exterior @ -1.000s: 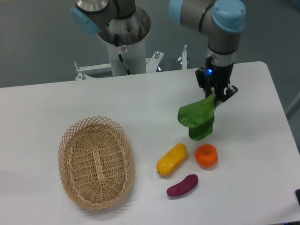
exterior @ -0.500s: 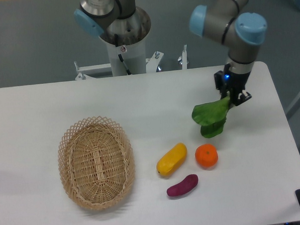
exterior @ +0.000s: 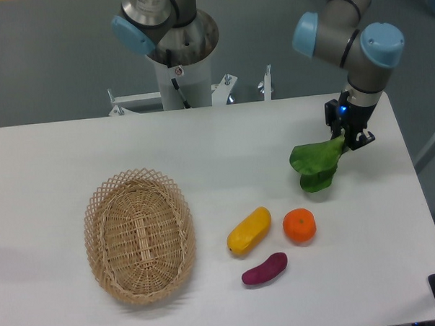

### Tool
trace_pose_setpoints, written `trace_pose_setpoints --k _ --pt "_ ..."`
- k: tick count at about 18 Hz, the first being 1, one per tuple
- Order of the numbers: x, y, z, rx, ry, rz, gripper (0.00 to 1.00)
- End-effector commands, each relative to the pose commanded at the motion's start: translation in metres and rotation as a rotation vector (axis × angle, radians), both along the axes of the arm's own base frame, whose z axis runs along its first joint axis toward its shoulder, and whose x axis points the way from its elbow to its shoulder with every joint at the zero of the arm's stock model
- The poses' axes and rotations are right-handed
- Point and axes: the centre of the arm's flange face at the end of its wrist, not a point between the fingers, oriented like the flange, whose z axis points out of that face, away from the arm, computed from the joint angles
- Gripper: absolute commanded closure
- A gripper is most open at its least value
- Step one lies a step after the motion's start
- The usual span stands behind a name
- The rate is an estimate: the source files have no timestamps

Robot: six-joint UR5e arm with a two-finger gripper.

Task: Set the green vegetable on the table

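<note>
Since the earlier frames the arm has carried the green vegetable (exterior: 319, 164) rightward, from above the orange toward the right edge of the table (exterior: 73, 162); basket and other produce have not shifted. Gripper (exterior: 351, 137) now sits over the table's right rear area, jaws closed narrowly on the stem end of the green vegetable, which is hidden between the fingers. Dark green leaves hang down and to the left from the gripper. Whether the lowest leaf touches the tabletop or hangs just above it cannot be told from this view. Green vegetable is up and slightly right of the orange (exterior: 300, 226), apart from it. Yellow oblong vegetable (exterior: 249, 230) lies just left of the orange, tilted with its right end higher in the frame. Purple vegetable (exterior: 265, 268) lies just below the gap between those two, also tilted, touching neither. Oval wicker basket (exterior: 139, 236) stands on the left half of the table, well apart from the produce. Arm's base column (exterior: 179, 71) stands behind the table's rear edge.
</note>
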Motion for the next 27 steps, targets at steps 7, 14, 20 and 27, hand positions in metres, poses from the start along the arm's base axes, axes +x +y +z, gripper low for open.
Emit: trace_pose_setpoints --k 7,14,20,27 --pt "0.003 0.002 -0.008 -0.001 -0.015 0.002 0.54" --pt "0.003 0.008 -0.003 0.007 0.012 0.027 0.0" --pt "0.012 0.025 0.035 0.031 0.06 0.182 0.0" --pt "0.016 0.037 0.123 0.097 0.21 0.193 0.0"
